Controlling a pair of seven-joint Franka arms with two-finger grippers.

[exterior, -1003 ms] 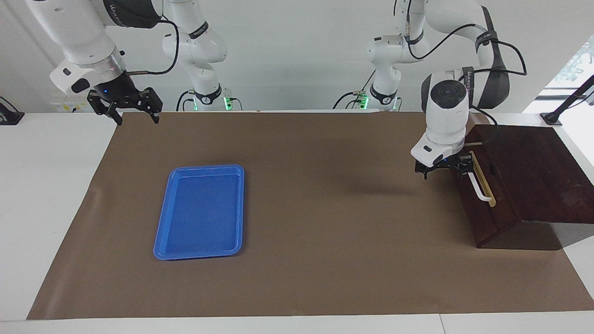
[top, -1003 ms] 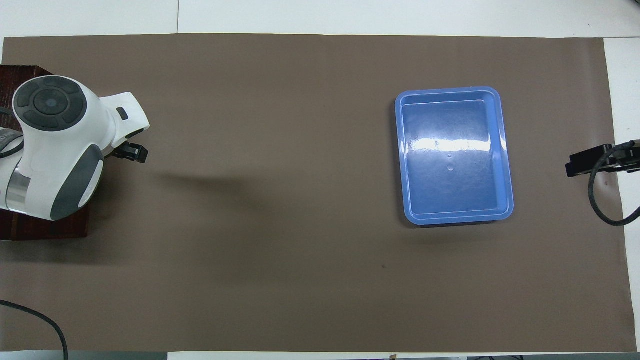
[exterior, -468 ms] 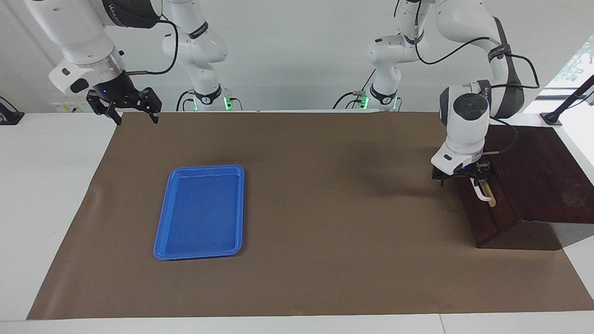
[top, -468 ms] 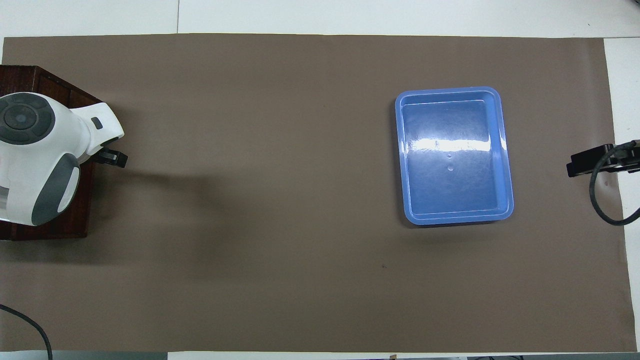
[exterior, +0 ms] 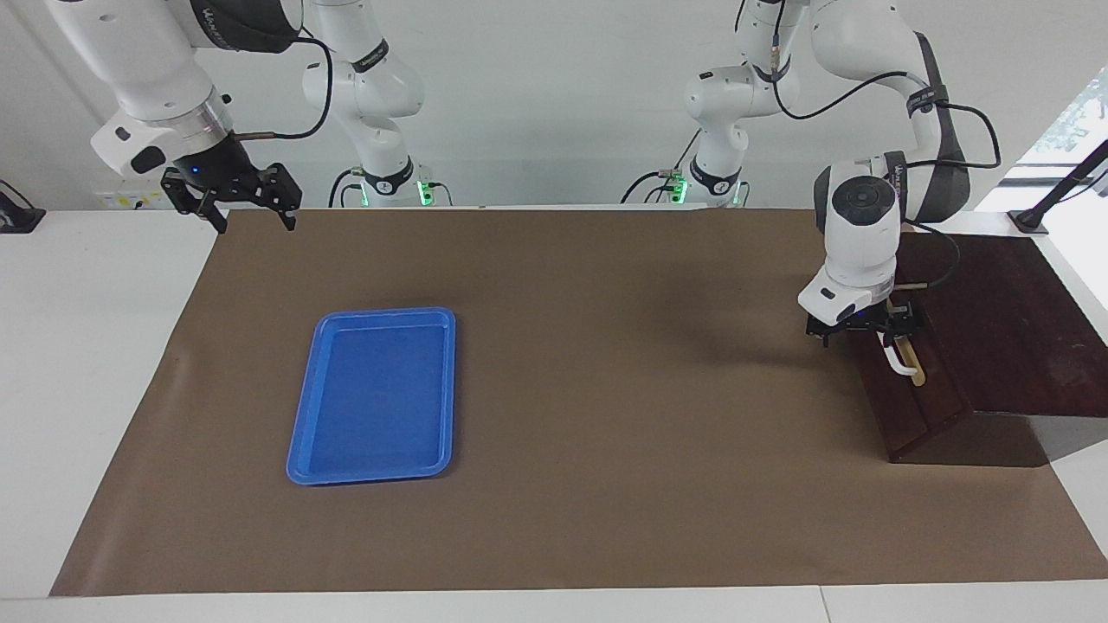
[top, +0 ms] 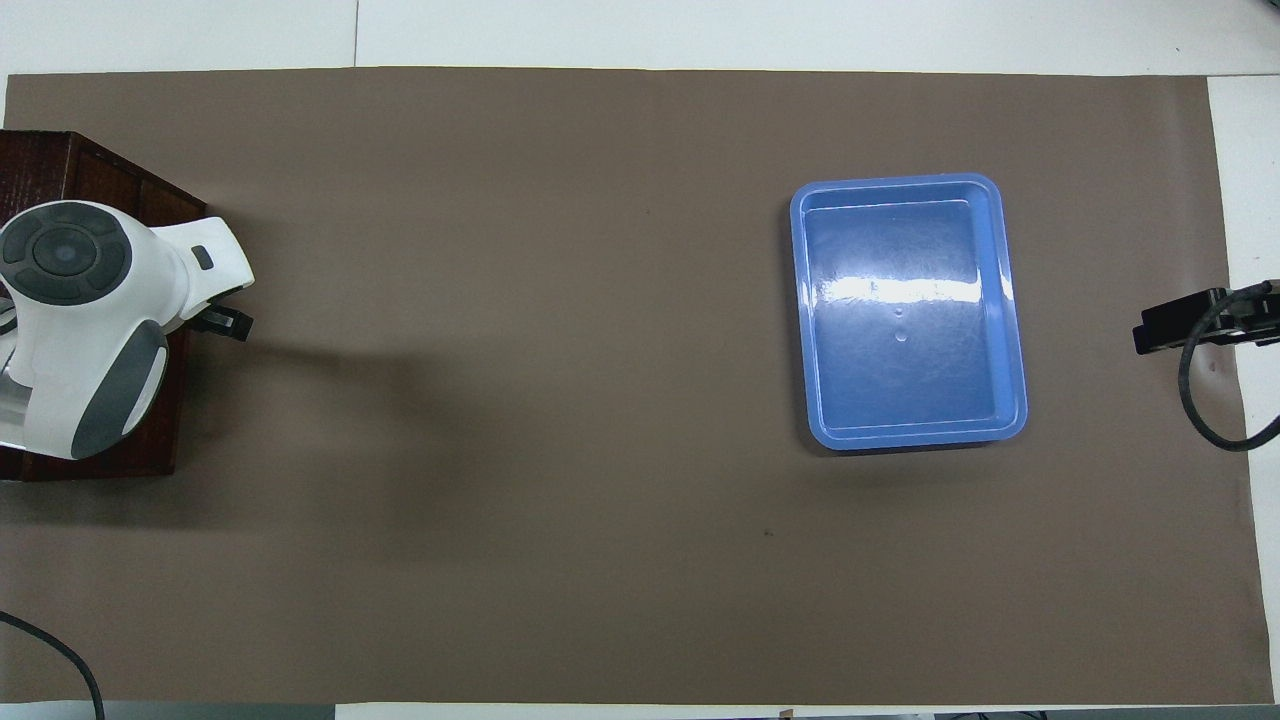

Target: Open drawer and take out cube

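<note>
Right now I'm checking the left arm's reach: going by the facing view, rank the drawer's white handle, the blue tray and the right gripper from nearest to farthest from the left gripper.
1. The white handle on the drawer: right at the left gripper, at the left arm's end.
2. The blue tray: toward the right arm's end.
3. The right gripper: waiting high over the middle of the mat's edge at the right arm's end.

You see a flat blue tray lying empty on the brown mat that covers the white bench; the tray sits toward the right arm's end, well inside the mat's edges, its long sides running away from the robots.
</note>
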